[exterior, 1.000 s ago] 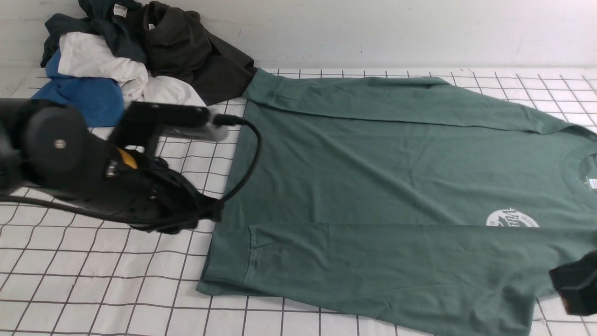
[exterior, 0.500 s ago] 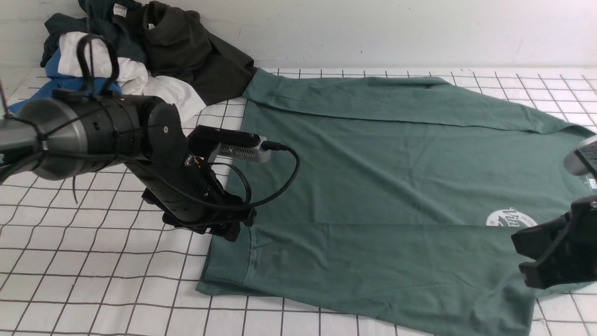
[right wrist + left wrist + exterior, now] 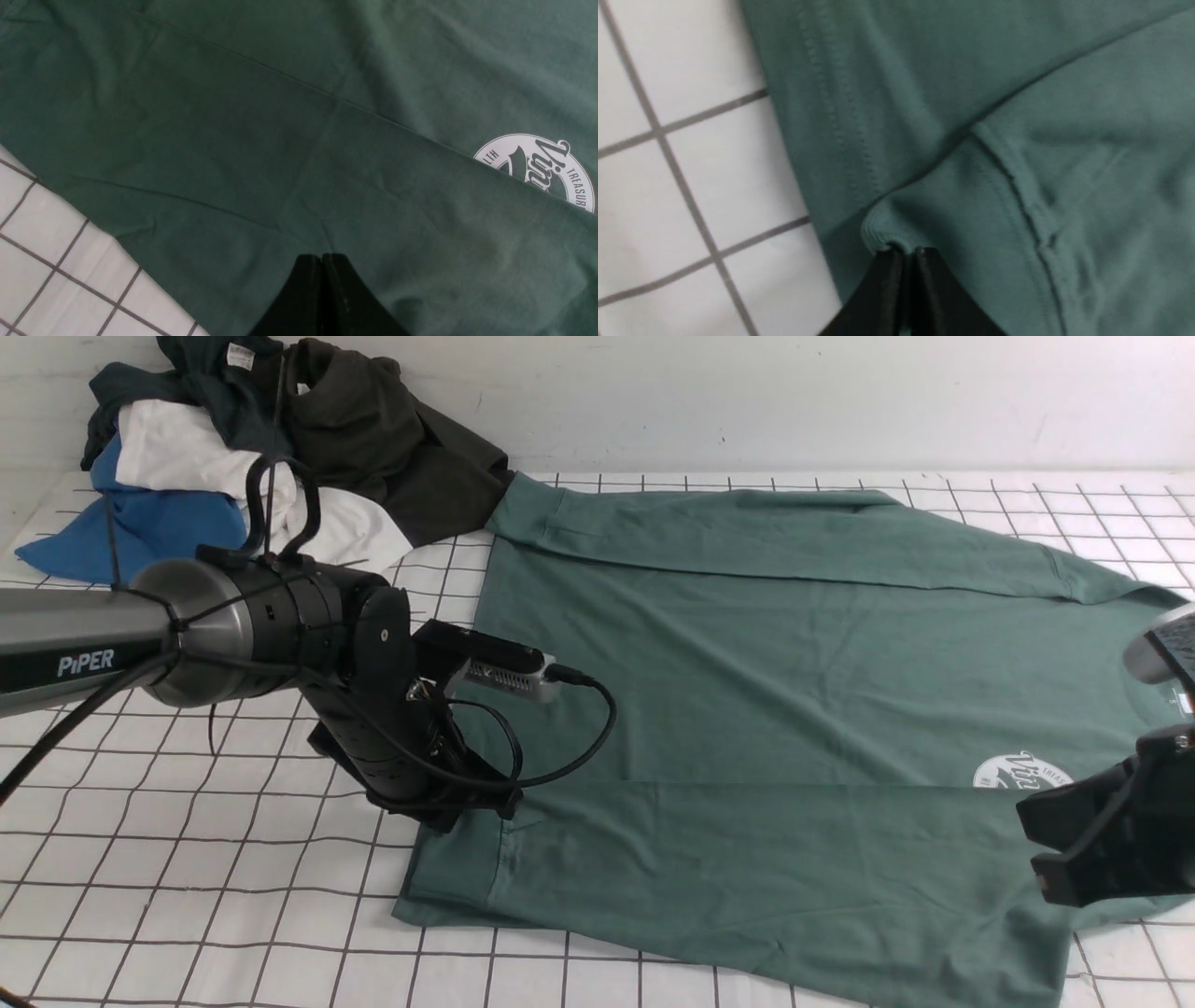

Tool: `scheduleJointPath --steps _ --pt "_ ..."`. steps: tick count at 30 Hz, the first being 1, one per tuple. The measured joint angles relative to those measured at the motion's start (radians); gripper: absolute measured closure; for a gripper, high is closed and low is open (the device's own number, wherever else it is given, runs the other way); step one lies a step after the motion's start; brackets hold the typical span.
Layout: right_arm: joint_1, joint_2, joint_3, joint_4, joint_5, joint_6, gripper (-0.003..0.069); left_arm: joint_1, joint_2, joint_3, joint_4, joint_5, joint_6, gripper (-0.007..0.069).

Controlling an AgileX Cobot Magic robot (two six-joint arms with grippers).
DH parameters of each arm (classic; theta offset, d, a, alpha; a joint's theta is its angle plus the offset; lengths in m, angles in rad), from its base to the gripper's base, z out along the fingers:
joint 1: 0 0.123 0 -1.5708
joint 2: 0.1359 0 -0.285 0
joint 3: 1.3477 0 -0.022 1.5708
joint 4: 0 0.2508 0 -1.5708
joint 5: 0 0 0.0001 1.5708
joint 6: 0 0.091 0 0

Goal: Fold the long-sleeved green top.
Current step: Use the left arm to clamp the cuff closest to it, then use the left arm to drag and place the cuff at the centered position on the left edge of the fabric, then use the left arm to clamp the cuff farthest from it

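Observation:
The green long-sleeved top (image 3: 747, 709) lies flat on the checked table, hem to the left, neck at the right edge, both sleeves folded across the body. My left gripper (image 3: 476, 812) is down at the near sleeve's end by the hem. In the left wrist view the left gripper (image 3: 906, 252) is shut, with the ribbed cuff (image 3: 882, 228) pinched at its tips. My right gripper (image 3: 1032, 849) hangs over the near sleeve just below the white round logo (image 3: 1022, 773). The right wrist view shows the right gripper (image 3: 322, 256) shut, tips above the sleeve cloth with nothing between them.
A pile of other clothes (image 3: 261, 448), dark teal, near-black, white and blue, sits at the back left against the wall. The white gridded table cover (image 3: 187, 896) shows to the left and along the front of the top.
My left arm came down to the sleeve cuff and closed on it. My right gripper moved further into view over the near sleeve.

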Motion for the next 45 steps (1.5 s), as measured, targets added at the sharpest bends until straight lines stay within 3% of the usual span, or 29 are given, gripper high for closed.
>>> scheduleJointPath --steps 4,12,20,26,30,33,34,36,37,38,45 --pt "0.000 0.000 0.000 0.000 -0.001 0.000 0.0665 -0.037 -0.038 -0.025 0.010 0.015 0.011 0.0622" --pt "0.000 0.000 0.000 -0.001 -0.009 -0.001 0.0665 -0.079 -0.134 -0.252 0.203 0.018 -0.005 0.0622" --pt "0.000 0.000 0.000 -0.002 -0.024 -0.001 0.0665 -0.046 -0.035 -0.387 0.392 -0.119 -0.158 0.0622" --pt "0.000 0.000 0.000 -0.001 -0.026 -0.001 0.0665 -0.026 0.148 -0.451 0.422 -0.199 -0.245 0.0612" --pt "0.000 0.000 0.000 0.000 -0.026 -0.002 0.0665 -0.023 0.247 -0.544 0.425 -0.168 -0.247 0.0531" --pt "0.000 0.002 0.000 0.013 -0.026 -0.003 0.0665 -0.010 0.306 -0.678 0.411 -0.089 -0.250 0.0395" --pt "0.000 0.002 0.000 0.014 -0.027 -0.003 0.0665 -0.007 0.309 -0.699 0.406 -0.083 -0.250 0.0386" --pt "0.000 0.025 0.001 0.047 -0.033 -0.003 0.0665 0.016 0.361 -0.841 0.360 -0.006 -0.237 0.0277" --pt "0.000 0.028 0.001 0.050 -0.034 -0.003 0.0665 0.016 0.365 -0.854 0.355 0.000 -0.235 0.0277" --pt "0.000 0.055 0.004 0.075 -0.040 -0.003 0.0665 0.032 0.408 -0.954 0.304 0.053 -0.205 0.0223" --pt "0.020 0.178 0.004 0.133 -0.129 -0.058 0.0665 0.105 0.657 -1.298 0.064 0.143 -0.100 0.0177"
